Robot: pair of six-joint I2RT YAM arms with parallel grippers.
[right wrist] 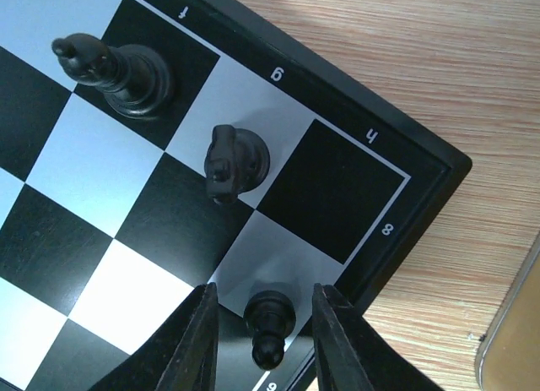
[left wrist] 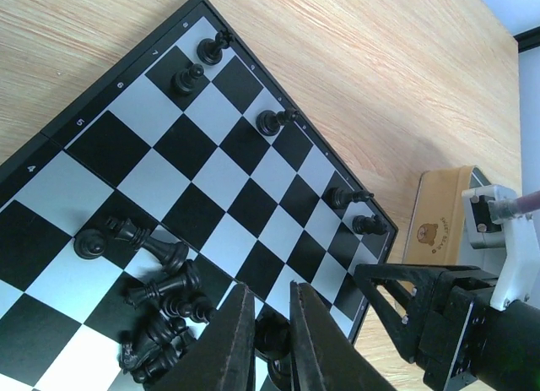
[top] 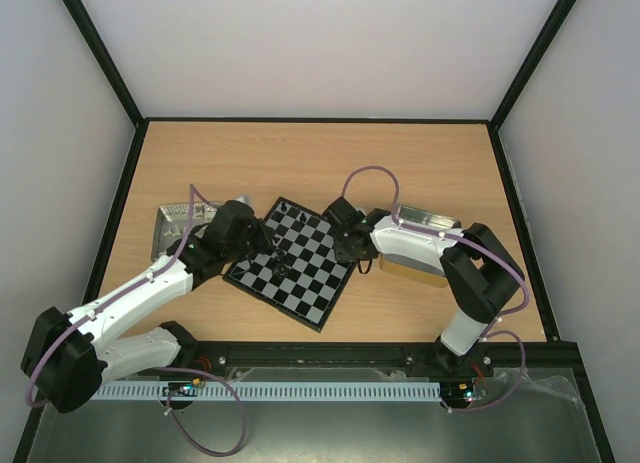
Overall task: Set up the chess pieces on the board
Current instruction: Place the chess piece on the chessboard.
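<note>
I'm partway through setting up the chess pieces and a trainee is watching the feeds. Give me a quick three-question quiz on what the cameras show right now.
1. True or false: the right gripper is clamped tight on the pawn at the corner of the board.
2. Where does the heap of fallen pieces lie? A. on the board; B. in a metal tray; C. on the bare table.
3. In the right wrist view, what colour is the square under the knight?

Key
1. False: the jaws stand apart, with a gap on each side of the upright pawn.
2. A.
3. Light.
</note>
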